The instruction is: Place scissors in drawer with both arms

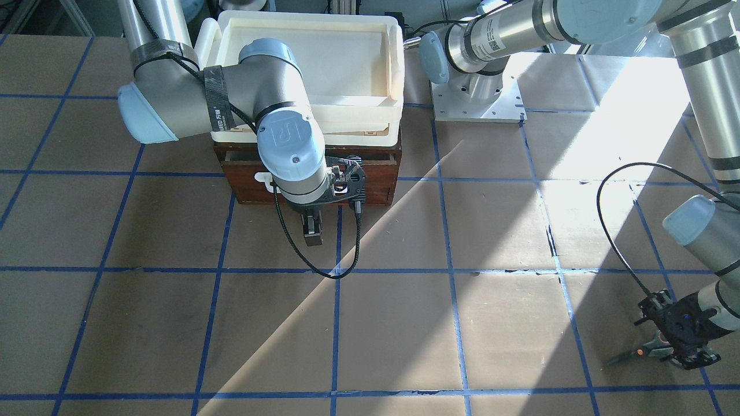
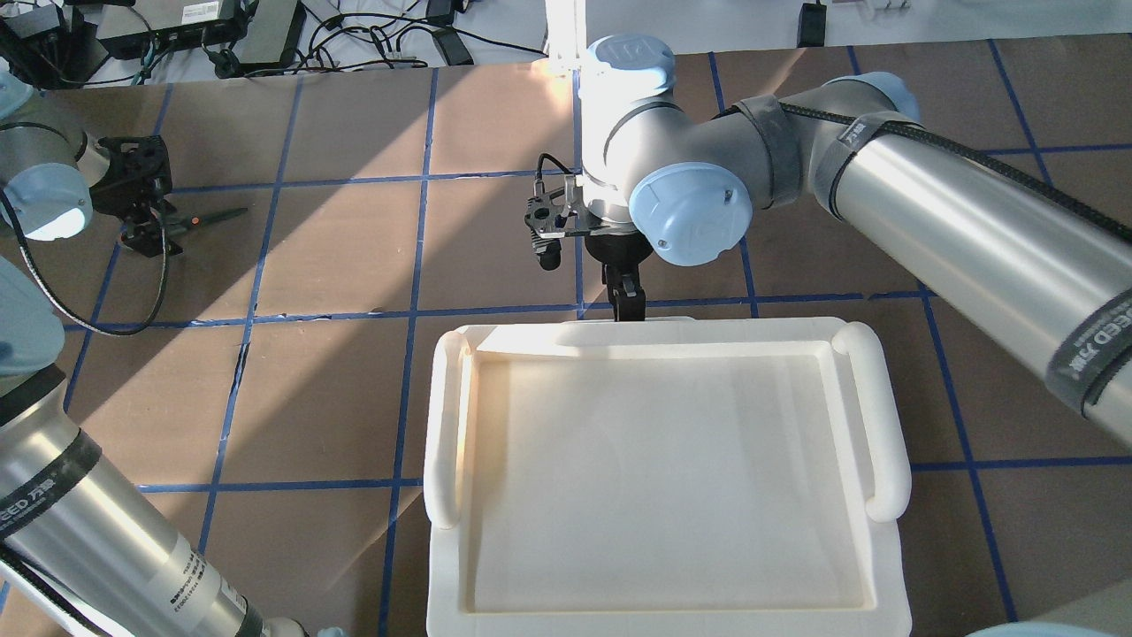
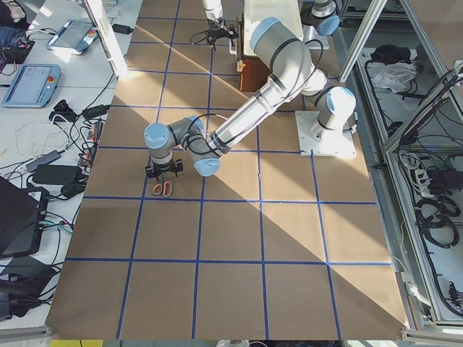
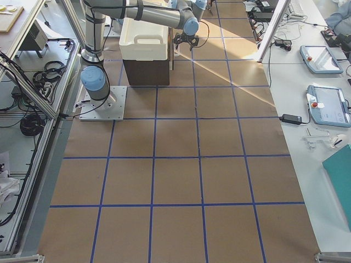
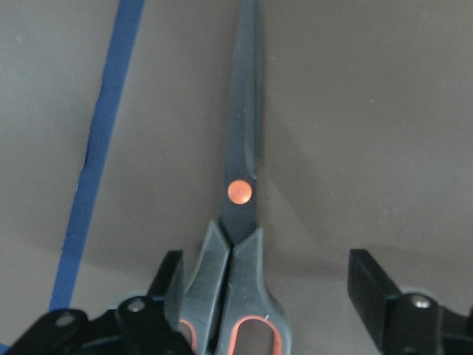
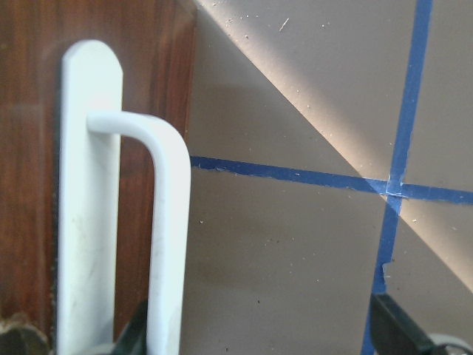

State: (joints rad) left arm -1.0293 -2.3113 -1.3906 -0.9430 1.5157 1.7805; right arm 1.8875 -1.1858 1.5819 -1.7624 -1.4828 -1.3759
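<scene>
The scissors lie flat on the table, blades pointing away from my left gripper. That gripper is open, one finger on each side of the grey-and-orange handles, low over them. They also show in the front view and the overhead view. The dark wooden drawer is slightly open under a cream tray. My right gripper is open at the drawer's white bar handle; the bar sits just inside one finger.
The cream plastic tray sits on top of the drawer cabinet. The right arm's base plate is bolted next to it. Blue tape lines grid the brown table. A black cable hangs from the right wrist.
</scene>
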